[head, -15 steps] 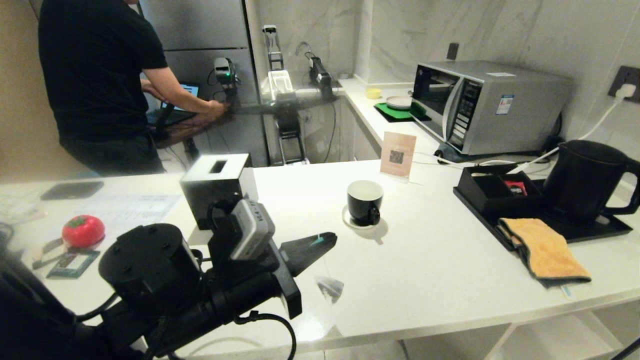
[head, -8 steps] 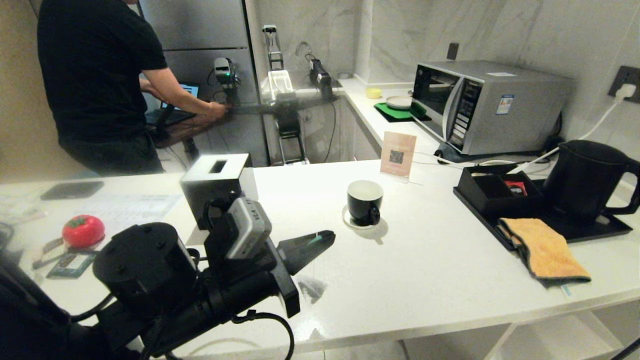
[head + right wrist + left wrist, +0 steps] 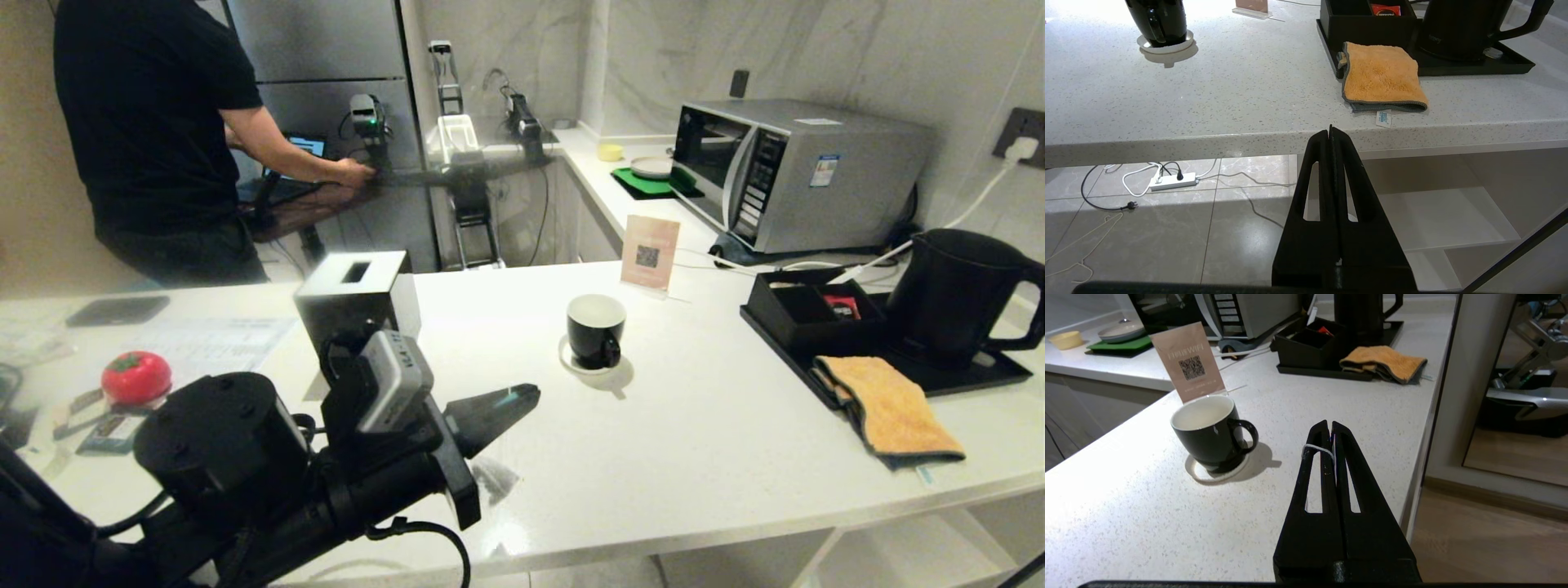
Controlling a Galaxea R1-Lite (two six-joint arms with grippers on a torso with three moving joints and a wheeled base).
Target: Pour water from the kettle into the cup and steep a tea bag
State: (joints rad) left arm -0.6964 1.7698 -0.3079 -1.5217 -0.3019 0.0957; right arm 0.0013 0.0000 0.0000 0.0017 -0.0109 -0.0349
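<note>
Nearest, the left gripper (image 3: pixel 529 393) hangs well above the front part of the white speckled bench (image 3: pixel 694 457), its jaws pressed together on a thin white string (image 3: pixel 1318 449) that loops over one finger near the tips. Below it a tea bag (image 3: pixel 490 478) shows blurred just over the bench top, hanging under the jaws; whether it touches the surface cannot be told. The right gripper (image 3: pixel 1330 131) sits low in front of the bench edge, jaws together and holding nothing, over a tiled floor (image 3: pixel 1167 228) with a white power strip (image 3: pixel 1167 181) and loose cords.

Farther along the bench, ahead of the left jaws and a little to their right, the cup (image 3: pixel 596 329) stands upright on its white saucer (image 3: pixel 571 363), well apart from the fingertips, its white inside showing. Behind it stands a pink card with a QR code (image 3: pixel 649 251). To the left sit a silver cube box (image 3: pixel 357 304) and a red tomato-shaped thing (image 3: pixel 135 376).

At the right end, a folded orange cloth (image 3: pixel 890 408) lies over the edge of a black tray (image 3: pixel 980 371), which carries a compartment box (image 3: pixel 804 314) and the kettle (image 3: pixel 955 294), upright, handle facing right. Beyond that are a silver microwave (image 3: pixel 800 171) and marble walls (image 3: pixel 816 49). At the far left a person in black (image 3: pixel 155 122) stands beyond the bench.
</note>
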